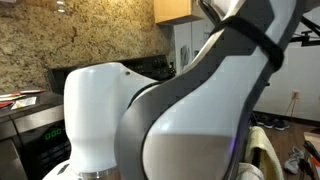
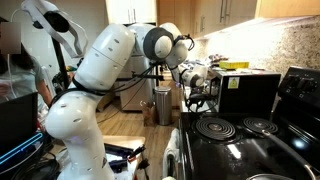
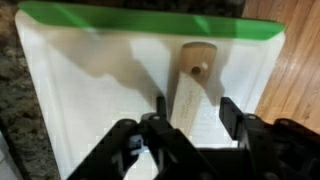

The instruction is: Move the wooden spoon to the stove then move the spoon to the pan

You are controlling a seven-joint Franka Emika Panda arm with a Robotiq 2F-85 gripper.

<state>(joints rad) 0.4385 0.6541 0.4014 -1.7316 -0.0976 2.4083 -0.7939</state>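
Note:
In the wrist view the wooden spoon (image 3: 192, 85) lies on a white cutting board (image 3: 90, 90) with a green rim. Only its light tan handle, with a hole at the end, shows; the bowl is hidden under the gripper. My gripper (image 3: 196, 108) is open and straddles the handle. The left finger is close to the wood and the right finger stands apart from it. In an exterior view the gripper (image 2: 197, 82) hangs beyond the far end of the black stove (image 2: 225, 150) with its coil burners. The stove's back panel shows in an exterior view (image 1: 150, 68). The pan is partly in view.
A dark boxy appliance (image 2: 248, 92) stands on the counter beside the gripper. A bin (image 2: 163, 105) stands on the floor beyond. Granite counter (image 3: 8, 100) borders the board on one side, wood surface (image 3: 295, 70) on the other. The arm's body (image 1: 200, 110) blocks most of an exterior view.

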